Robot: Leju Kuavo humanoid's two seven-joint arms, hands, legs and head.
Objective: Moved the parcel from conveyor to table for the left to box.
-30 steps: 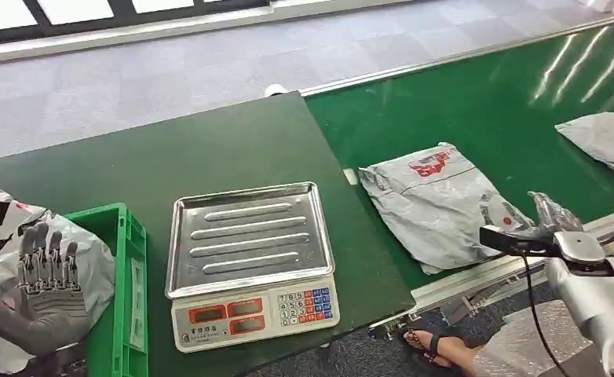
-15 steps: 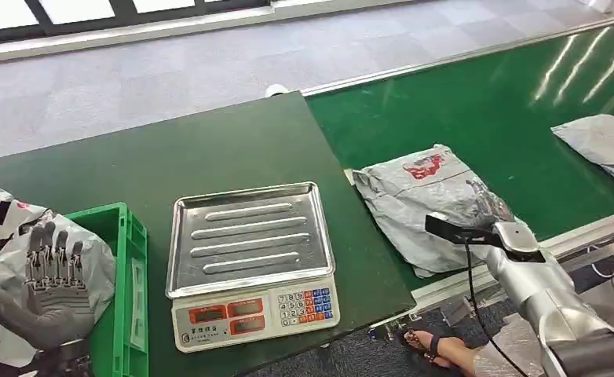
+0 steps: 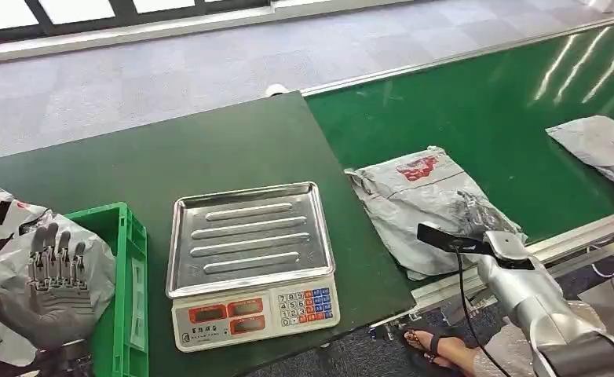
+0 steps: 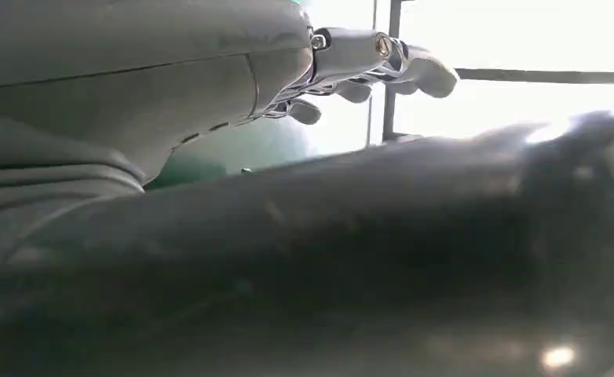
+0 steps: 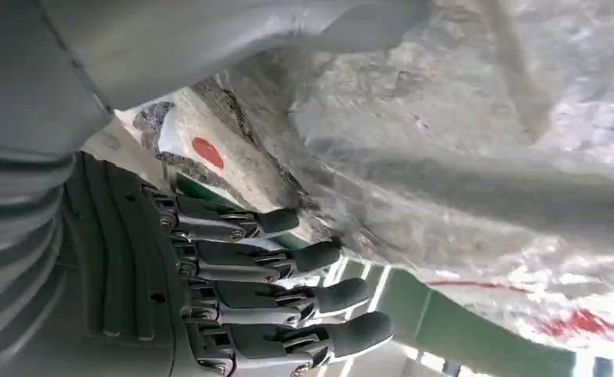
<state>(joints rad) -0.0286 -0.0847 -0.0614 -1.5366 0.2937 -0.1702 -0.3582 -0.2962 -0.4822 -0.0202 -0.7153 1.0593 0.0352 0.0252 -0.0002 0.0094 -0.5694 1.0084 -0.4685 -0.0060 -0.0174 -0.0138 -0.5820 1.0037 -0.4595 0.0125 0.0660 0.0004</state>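
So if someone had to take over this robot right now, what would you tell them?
Left hand: is held above the bagged parcels in the green crate, fingers spread; it is empty.
Right hand: open at the near edge of the grey parcel, not yet holding it.
That parcel lies on the conveyor, beside the table.
Done: right arm reached it.
Left: grasp, move it to the table, box it.
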